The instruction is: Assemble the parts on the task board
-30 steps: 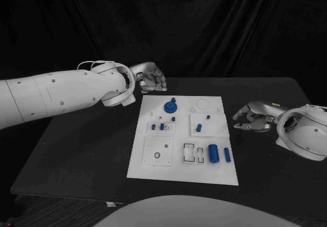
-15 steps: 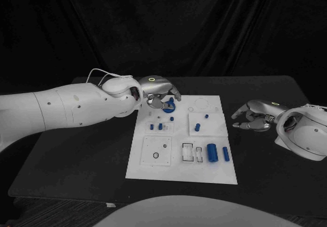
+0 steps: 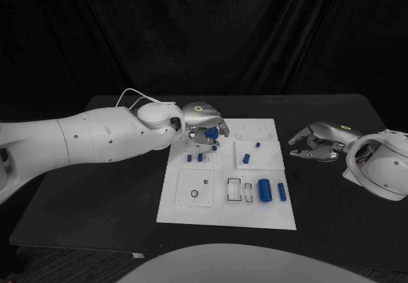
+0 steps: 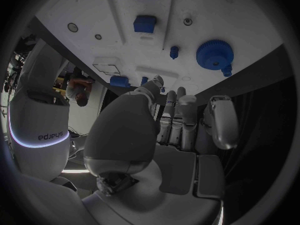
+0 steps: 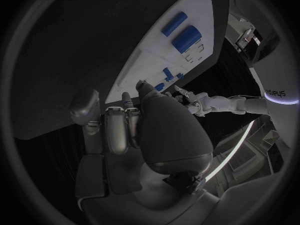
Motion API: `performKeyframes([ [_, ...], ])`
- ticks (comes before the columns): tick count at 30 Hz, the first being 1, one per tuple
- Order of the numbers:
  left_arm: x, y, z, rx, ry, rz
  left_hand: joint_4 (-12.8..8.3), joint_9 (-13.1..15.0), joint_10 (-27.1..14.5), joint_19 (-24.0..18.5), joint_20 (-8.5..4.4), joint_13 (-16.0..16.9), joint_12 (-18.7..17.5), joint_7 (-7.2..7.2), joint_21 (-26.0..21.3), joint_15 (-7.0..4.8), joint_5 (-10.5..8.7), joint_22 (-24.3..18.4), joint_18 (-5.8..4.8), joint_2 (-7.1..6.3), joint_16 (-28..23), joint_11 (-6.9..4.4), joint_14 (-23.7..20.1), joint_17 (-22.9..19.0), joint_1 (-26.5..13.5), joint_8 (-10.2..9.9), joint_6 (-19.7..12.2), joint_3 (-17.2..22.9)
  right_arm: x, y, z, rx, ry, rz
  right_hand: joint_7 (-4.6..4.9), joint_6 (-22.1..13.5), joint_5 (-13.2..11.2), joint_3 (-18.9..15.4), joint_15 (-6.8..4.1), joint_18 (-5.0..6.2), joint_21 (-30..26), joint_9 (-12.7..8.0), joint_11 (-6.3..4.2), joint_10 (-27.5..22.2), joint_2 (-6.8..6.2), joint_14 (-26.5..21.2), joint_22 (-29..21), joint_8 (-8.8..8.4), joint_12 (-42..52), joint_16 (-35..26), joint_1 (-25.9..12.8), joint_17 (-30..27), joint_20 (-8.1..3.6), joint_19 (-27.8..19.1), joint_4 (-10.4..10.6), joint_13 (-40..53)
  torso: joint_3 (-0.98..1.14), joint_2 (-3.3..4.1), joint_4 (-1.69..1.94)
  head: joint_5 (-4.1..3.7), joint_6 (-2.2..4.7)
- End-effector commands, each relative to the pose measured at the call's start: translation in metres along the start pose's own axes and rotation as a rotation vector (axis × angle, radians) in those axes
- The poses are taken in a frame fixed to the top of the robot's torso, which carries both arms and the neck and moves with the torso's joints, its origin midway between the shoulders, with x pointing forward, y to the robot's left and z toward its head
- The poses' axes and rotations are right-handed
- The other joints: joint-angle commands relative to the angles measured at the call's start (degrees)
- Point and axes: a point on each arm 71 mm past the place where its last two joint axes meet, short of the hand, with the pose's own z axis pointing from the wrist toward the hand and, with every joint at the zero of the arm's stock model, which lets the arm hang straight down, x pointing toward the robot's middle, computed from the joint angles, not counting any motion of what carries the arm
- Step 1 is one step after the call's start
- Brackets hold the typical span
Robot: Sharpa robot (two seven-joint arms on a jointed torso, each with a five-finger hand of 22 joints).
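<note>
The white task board (image 3: 255, 212) lies in the middle of the black table. My left hand (image 3: 204, 125) hovers over its far left part, above the blue gear (image 4: 214, 54), and hides part of it in the head view. In the left wrist view, its fingers (image 4: 178, 117) stretch toward the board with nothing in them. Small blue pegs (image 3: 196, 158) stand nearer on the board, another peg (image 3: 246, 158) sits at the centre, and two blue cylinders (image 3: 267, 190) lie near the right edge. My right hand (image 3: 317, 145) hangs over the table right of the board, holding nothing.
Square and slotted recesses (image 3: 197, 187) mark the near half of the board. Bare black table (image 3: 94, 194) stretches on both sides. The big white left forearm (image 3: 94, 141) reaches across the table's left side.
My left hand has swung from beyond the board's far left corner onto the board, above the blue gear. The right hand has barely shifted.
</note>
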Motion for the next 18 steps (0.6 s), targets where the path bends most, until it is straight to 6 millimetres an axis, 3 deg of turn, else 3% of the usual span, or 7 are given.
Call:
performKeyframes([
  [1,0.005,-0.001,0.0,-0.001,0.048,0.008,0.06,-0.1,0.36,0.22,0.06,0.12,0.18,0.15,-0.13,0.39,-0.39,9.7,-0.32,0.1,0.22,0.04,0.02,-0.23,-0.58,0.36,0.68,-0.51,0.0,0.0,0.0,-0.009,-0.014,0.0,0.03,0.33,0.22,0.25,0.08,0.33,0.14,-0.01,-0.13,-0.18,-0.37,3.03,7.46,0.21,-0.24,0.13,-0.02,5.96,-0.02,0.11,0.2,-0.69,-0.06,-0.09,-0.04,0.19,0.0],
  [5,0.01,-0.001,-0.001,-0.008,0.065,-0.001,0.0,-0.13,0.72,0.22,0.08,0.23,0.34,0.27,-0.17,0.42,-0.21,9.71,-0.32,0.26,0.16,0.13,-0.12,-0.46,-0.43,0.58,1.13,-0.63,0.001,0.0,0.0,-0.007,-0.009,0.0,0.02,0.34,0.23,0.26,0.08,0.34,0.03,-0.02,-0.13,-0.2,-0.38,3.01,7.44,0.21,-0.27,0.06,0.0,5.89,-0.02,0.07,0.19,-0.72,0.01,-0.21,-0.08,0.26,0.0],
  [6,0.012,-0.002,-0.001,-0.011,0.07,-0.005,-0.53,-0.27,1.35,0.25,0.05,0.35,0.47,0.9,-0.21,0.38,2.63,9.74,-0.31,0.43,0.22,-0.12,-0.18,-0.6,0.45,0.78,1.63,-0.35,0.001,0.0,0.0,-0.006,-0.008,0.0,0.02,0.34,0.23,0.26,0.08,0.34,0.03,-0.02,-0.13,-0.2,-0.38,3.01,7.44,0.21,-0.27,0.06,0.0,5.89,-0.02,0.07,0.19,-0.72,0.01,-0.22,-0.08,0.25,0.0],
  [9,0.017,-0.002,-0.001,-0.019,0.081,-0.012,-0.57,-0.42,1.36,0.27,0.06,0.34,0.37,0.75,-0.22,0.39,3.07,9.75,-0.32,0.43,0.23,0.08,-0.21,-0.71,0.51,0.63,1.43,-0.33,0.004,-0.002,-0.001,-0.003,-0.002,0.002,0.02,0.34,0.23,0.26,0.08,0.34,0.03,-0.02,-0.13,-0.2,-0.38,3.01,7.44,0.21,-0.27,0.06,0.0,5.89,-0.02,0.07,0.19,-0.72,0.13,-0.31,0.04,0.12,0.0],
  [18,0.025,0.001,0.0,-0.044,0.105,-0.021,-0.88,-0.78,1.33,0.27,0.13,0.23,-0.04,0.43,-0.37,0.62,4.73,9.74,-0.31,0.62,0.24,0.42,-0.34,-1.08,0.96,0.47,1.41,0.06,0.006,-0.003,-0.002,0.003,0.006,0.003,0.03,0.38,0.27,0.3,0.08,0.36,-0.06,-0.02,-0.14,-0.29,-0.39,2.98,7.42,0.22,-0.38,-0.01,0.04,5.81,-0.02,0.04,0.17,-0.85,0.13,-0.35,0.06,0.08,0.0],
])
